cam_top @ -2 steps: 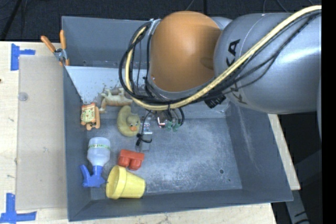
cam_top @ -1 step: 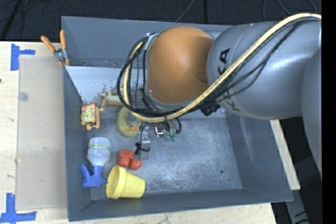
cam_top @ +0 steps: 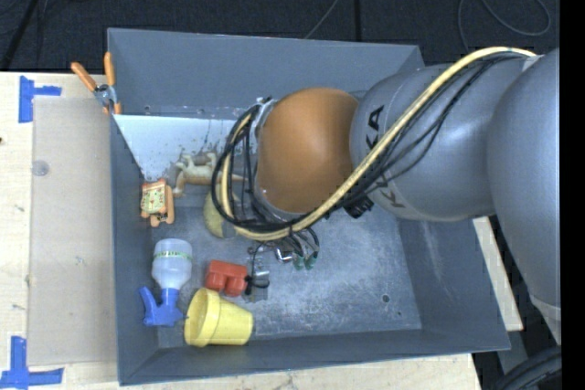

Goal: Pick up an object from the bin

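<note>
Hovering gripper (cam_top: pixel 259 277) just beside red block (cam_top: pixel 224 277), 7 o'clock in bin (cam_top: pixel 384 297); grip state: cannot tell. Risk: nudging block into yellow cup (cam_top: pixel 218 322), missing grasp.

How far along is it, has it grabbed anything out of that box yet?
Done: the arm is down in the bin, with its gripper low beside the red block, near the yellow cup. In hand: the grab itself; I cannot tell whether it has hold of anything. Left: lifting something out. The block, cup and blue piece all lie on the floor.
</note>
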